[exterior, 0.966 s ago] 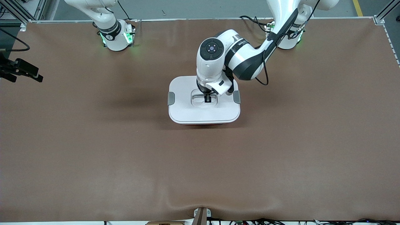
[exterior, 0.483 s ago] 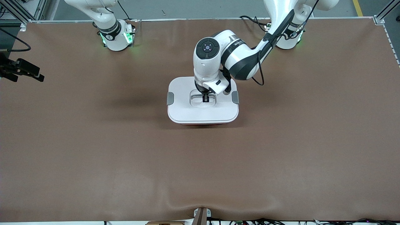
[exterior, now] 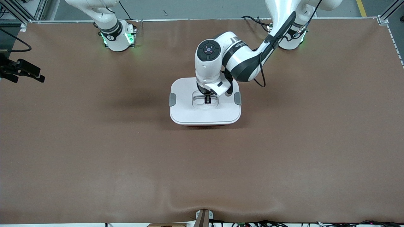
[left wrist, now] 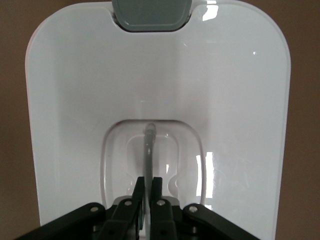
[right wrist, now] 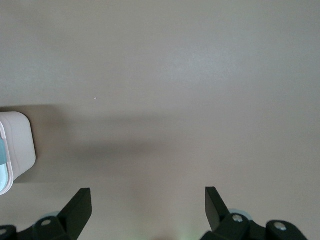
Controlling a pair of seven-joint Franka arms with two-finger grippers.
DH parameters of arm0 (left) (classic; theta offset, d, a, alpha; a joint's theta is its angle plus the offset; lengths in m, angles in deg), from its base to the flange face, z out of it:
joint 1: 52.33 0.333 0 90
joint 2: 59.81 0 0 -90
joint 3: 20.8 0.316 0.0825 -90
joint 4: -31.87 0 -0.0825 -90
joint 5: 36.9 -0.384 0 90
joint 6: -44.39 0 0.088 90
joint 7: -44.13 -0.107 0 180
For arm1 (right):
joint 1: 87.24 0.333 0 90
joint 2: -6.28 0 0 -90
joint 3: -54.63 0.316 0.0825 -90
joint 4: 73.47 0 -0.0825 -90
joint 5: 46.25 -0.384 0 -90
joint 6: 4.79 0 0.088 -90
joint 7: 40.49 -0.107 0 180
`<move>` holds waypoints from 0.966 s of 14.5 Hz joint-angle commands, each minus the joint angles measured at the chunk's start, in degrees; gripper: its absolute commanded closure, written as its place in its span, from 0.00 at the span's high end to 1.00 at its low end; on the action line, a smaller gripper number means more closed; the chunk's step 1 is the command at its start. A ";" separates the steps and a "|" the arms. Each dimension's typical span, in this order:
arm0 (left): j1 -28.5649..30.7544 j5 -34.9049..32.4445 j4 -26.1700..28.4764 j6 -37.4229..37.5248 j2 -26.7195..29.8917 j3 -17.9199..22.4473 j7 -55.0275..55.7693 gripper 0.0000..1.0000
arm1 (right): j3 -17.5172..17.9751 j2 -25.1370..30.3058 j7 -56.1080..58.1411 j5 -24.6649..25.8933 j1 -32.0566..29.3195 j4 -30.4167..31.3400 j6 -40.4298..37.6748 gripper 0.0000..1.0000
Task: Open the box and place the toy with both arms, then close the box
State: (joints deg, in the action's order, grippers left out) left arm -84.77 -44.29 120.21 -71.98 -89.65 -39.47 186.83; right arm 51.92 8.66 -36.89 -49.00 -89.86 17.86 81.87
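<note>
Pink translucent plastic box (exterior: 205, 123) sat lidded, no toy visible; left gripper (exterior: 208, 100) pinched its grey handle (left wrist: 149, 150); right gripper (right wrist: 147, 207) waited, spread wide, over bare table.

Flat table (exterior: 94, 151) covered edge to edge by a brown mat, slightly wrinkled along the edge nearest the front camera. Resting directly on the mat, about midway between the two ends: one box (exterior: 189, 113) with white lid shut and grey clips on both short sides. Mounted at the edge farthest from the front camera: two arm bases (exterior: 118, 39), green-lit. Possibly a small bracket (exterior: 203, 217) at the near edge; detail unclear.
</note>
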 commanded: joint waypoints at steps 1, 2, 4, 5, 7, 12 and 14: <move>-1.14 -1.49 0.52 0.09 -0.13 0.12 1.09 0.00 | 0.43 -0.36 -0.96 0.73 -0.10 -1.94 -0.97 1.00; -1.05 -1.75 0.61 0.09 -0.13 0.12 1.09 0.00 | 0.35 -0.44 -1.05 0.81 -0.27 -1.77 -1.06 1.00; -1.23 -1.84 0.52 0.09 -0.21 0.12 1.18 0.00 | 0.34 -0.71 -1.13 0.73 -0.10 -1.77 -2.11 1.00; -1.23 -1.84 0.61 0.09 -0.21 0.12 1.18 0.00 | 0.34 -0.71 -1.13 0.73 0.07 -1.85 -2.20 1.00; -1.14 -1.84 1.22 0.09 -0.13 0.12 1.09 0.00 | 0.34 -0.71 -1.05 0.73 0.34 -1.85 -2.20 1.00; -0.88 -1.93 1.40 0.62 0.05 0.12 1.09 0.00 | 0.43 -0.53 -1.13 0.73 0.43 -1.85 -2.55 1.00; -0.70 -1.93 1.40 0.62 0.14 0.12 1.09 0.00 | 0.52 -0.53 -1.05 0.73 0.52 -1.85 -2.64 1.00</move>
State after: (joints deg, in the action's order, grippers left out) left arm -85.48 -44.82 121.12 -71.76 -89.82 -39.41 186.86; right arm 52.17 8.45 -36.90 -49.00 -89.63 17.16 80.23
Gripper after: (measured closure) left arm 0.934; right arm 0.000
